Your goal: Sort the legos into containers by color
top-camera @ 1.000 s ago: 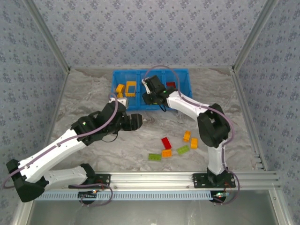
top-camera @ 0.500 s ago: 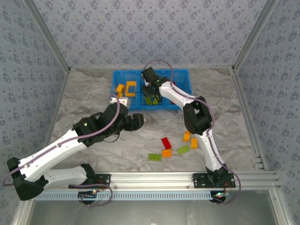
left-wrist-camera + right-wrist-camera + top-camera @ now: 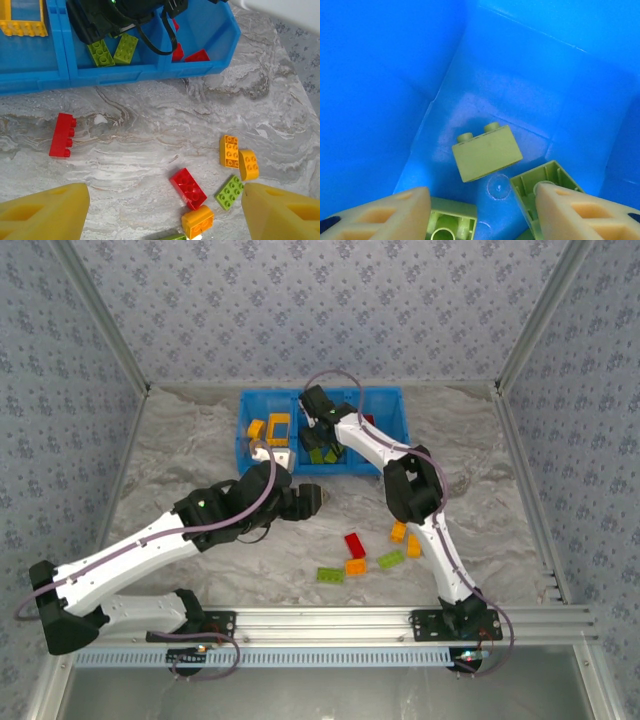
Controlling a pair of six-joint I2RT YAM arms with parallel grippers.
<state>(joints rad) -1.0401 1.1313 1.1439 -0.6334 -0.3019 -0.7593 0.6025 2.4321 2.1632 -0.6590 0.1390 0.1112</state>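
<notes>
**A:** Legos (image 3: 229, 151) — where are they?

**B:** Split. Several lie loose on the counter (image 3: 150, 120), in front of the blue bin (image 3: 150, 75). The others sit in its compartments: yellow left, green middle, red right.

**A:** And the end effectors?

**B:** The right end effector (image 3: 482, 197) is down inside the middle compartment, fingers spread, grasping nothing. A green brick (image 3: 487, 152) sits free on the bin floor just beyond them, beside other greens, which is why it's that compartment. The left end effector (image 3: 162, 200) hangs wide open and empty over the loose bricks, probably lining up a pick.

**A:** Orientation?

**B:** The green brick is on its side, studs toward the far wall, long axis roughly across the right wrist view. The red brick (image 3: 189, 188) nearest the left fingers is studs-up with its long axis diagonal, so I'd expect a wrist turn first.
</notes>
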